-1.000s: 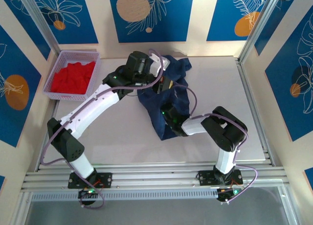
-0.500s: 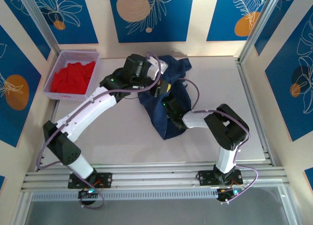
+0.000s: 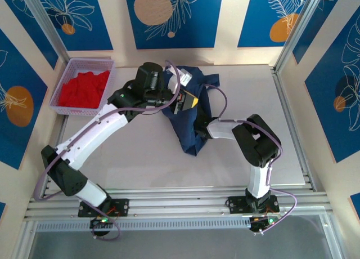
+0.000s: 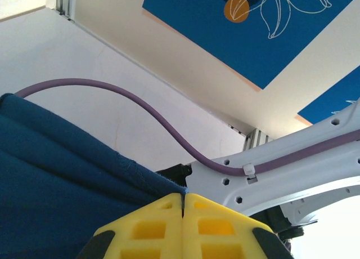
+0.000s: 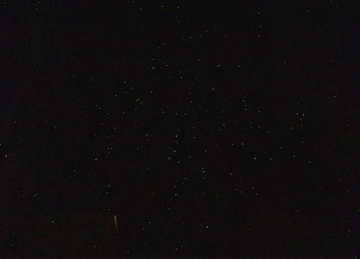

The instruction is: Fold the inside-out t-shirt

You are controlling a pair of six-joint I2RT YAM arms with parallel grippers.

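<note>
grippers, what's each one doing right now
left gripper: shut on the t-shirt edge
right gripper: cannot tell, tucked into the cloth, wrist view dark

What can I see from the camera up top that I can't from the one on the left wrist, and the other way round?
Top camera: the navy t-shirt bunched on the table, the left arm and right arm down to their bases, and a lilac basket of red cloth.
Left wrist camera: close up, the left claw, its yellow pads pressed together on a shirt edge.
Both: the shirt, a purple cable, blue wall panels.
</note>
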